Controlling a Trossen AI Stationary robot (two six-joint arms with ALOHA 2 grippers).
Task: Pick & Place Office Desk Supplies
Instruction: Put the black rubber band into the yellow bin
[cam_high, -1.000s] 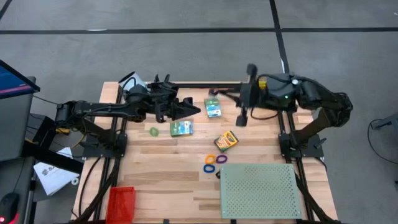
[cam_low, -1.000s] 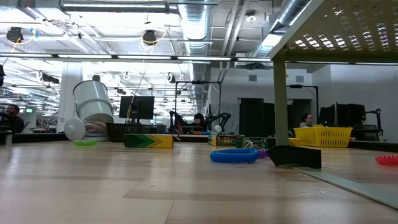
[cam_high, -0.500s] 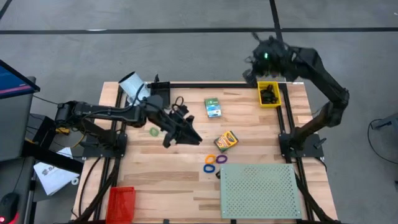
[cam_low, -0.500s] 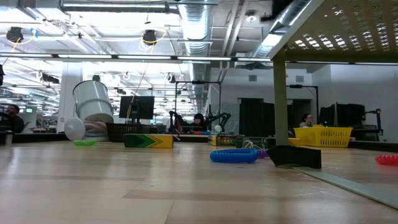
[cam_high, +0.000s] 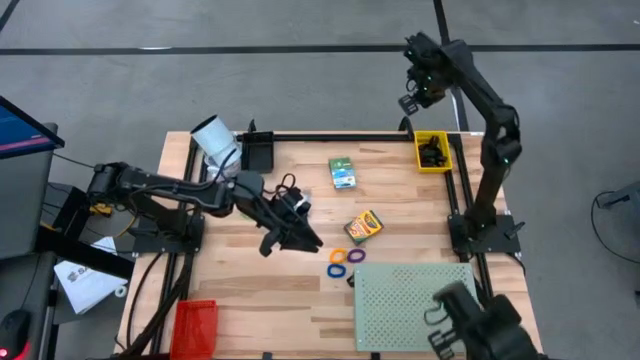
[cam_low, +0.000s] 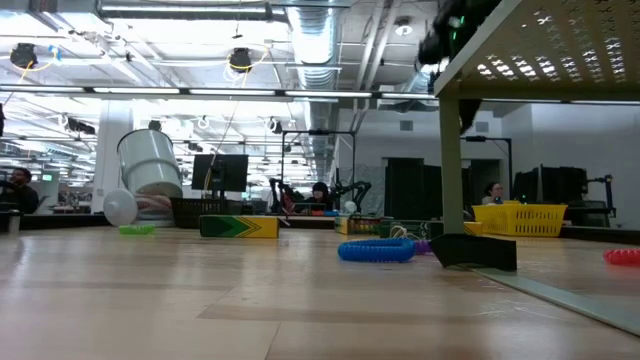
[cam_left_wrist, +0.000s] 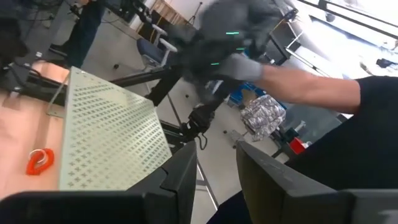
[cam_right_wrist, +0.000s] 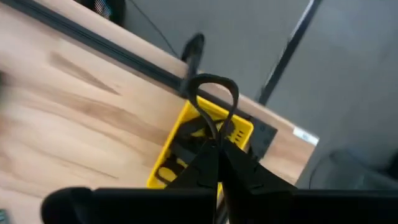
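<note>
My right gripper (cam_right_wrist: 216, 146) hangs over the yellow bin (cam_right_wrist: 177, 146) at the table's far right corner, shut on a black clip (cam_right_wrist: 214, 102); the high view shows this gripper (cam_high: 412, 100) high up. My left gripper (cam_high: 298, 240) reaches level over the table's middle; its fingers (cam_left_wrist: 180, 180) stand open with nothing between them. On the wood lie a green box (cam_high: 343, 172), a crayon box (cam_high: 363, 226), orange (cam_high: 338, 256), purple (cam_high: 356, 256) and blue (cam_high: 336, 270) rings, and a black clip (cam_high: 352, 281). My right gripper pinches the black clip between its two fingertips, which point steeply down. The clip's wire loop (cam_right_wrist: 216, 93) sticks out past the tips, and its foot (cam_right_wrist: 213, 134) runs in between them. The fingers hide the rest of the clip. The clip hangs clear above the bin.
The pale green perforated board (cam_high: 418, 305) fills the near right; a dark blurred shape (cam_high: 470, 325) shows over its near corner. A white cylinder (cam_high: 212, 135) and a black tray (cam_high: 258, 150) stand far left, and a red basket (cam_high: 194, 325) near left. The yellow bin (cam_high: 432, 151) holds black clips.
My right gripper has swung from over the table's far middle to the far right corner, tipping to point down over the yellow bin, still shut. My left gripper has gone toward the near edge and down. The left arm now covers the spot where a green box lay.
</note>
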